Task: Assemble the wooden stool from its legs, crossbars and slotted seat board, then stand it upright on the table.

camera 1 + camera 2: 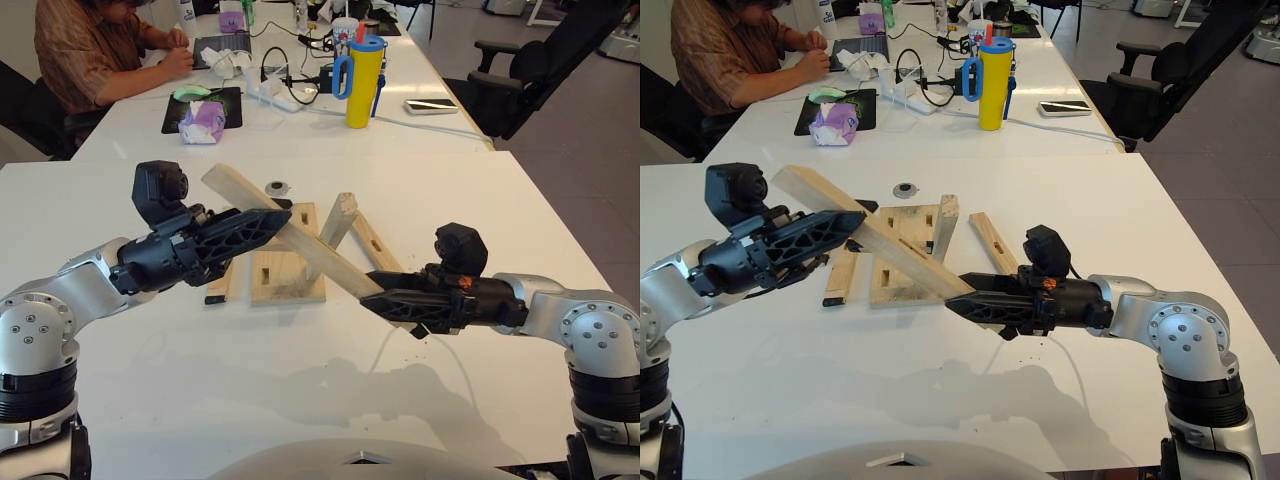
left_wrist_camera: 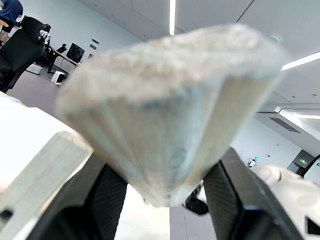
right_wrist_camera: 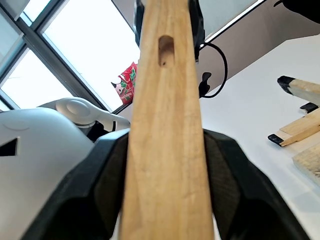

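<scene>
Leg: you had the leg raised off the table, slanting from high on your left down to your right, above the board.
Handling: it looked like stiff, light, bare-sawn wood, so I judged it would not flex or slip much. Its length meant a one-end hold would lever hard on the pads.
Where to grip: the flat side faces, clear of the mortise, seemed the best place, with one hold towards each end.
Left gripper: its jaws were closed on the leg's upper part. The left wrist view had a finger on either side of the sawn end.
Right gripper: its jaws pinched the lower end, with a finger against each side face.
Board: it lay flat on the table with its slots up, not touched by either gripper.
Loose parts: a second leg stood tilted at the board's right edge. A bar lay just beside it on the table. A black-capped piece lay by the board's left edge, below the left gripper.
Fragility: low, in my judgement, though the mortise edges and tenon ends could chip if forced askew.
</scene>
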You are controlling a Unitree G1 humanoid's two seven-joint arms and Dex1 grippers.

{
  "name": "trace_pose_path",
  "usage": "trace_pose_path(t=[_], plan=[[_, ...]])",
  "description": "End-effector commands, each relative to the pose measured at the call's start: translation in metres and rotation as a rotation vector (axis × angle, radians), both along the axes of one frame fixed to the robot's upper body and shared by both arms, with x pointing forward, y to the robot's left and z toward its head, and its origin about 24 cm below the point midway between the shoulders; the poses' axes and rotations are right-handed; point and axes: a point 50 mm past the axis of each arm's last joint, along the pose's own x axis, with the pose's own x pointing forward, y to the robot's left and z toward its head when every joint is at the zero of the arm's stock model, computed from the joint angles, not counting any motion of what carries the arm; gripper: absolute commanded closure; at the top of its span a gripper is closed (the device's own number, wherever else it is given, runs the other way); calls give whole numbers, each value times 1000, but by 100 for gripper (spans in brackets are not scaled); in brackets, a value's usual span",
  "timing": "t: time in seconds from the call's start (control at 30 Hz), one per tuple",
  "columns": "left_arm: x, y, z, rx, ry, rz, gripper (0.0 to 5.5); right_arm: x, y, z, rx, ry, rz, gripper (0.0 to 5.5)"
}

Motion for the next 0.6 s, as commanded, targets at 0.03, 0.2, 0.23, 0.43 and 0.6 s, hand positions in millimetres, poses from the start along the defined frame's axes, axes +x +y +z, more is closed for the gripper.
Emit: trace_pose_path(t=[0.03, 0.2, 0.23, 0.43, 0.6], plan=[[0, 27, -8, 101, 35, 74, 343, 3, -2, -9, -4, 38, -83, 263], [-2, 77, -35, 276, 123, 202, 343, 6, 19, -46, -104, 83, -212, 183], [-1, 86, -37, 307, 126, 225, 343, 8, 24, -52, -114, 90, -244, 180], [17, 127, -11, 377, 0, 336, 343, 12, 88, -78, -137, 143, -337, 180], [27, 132, 0, 355, -81, 359, 343, 32, 114, -93, -218, 177, -515, 180]])
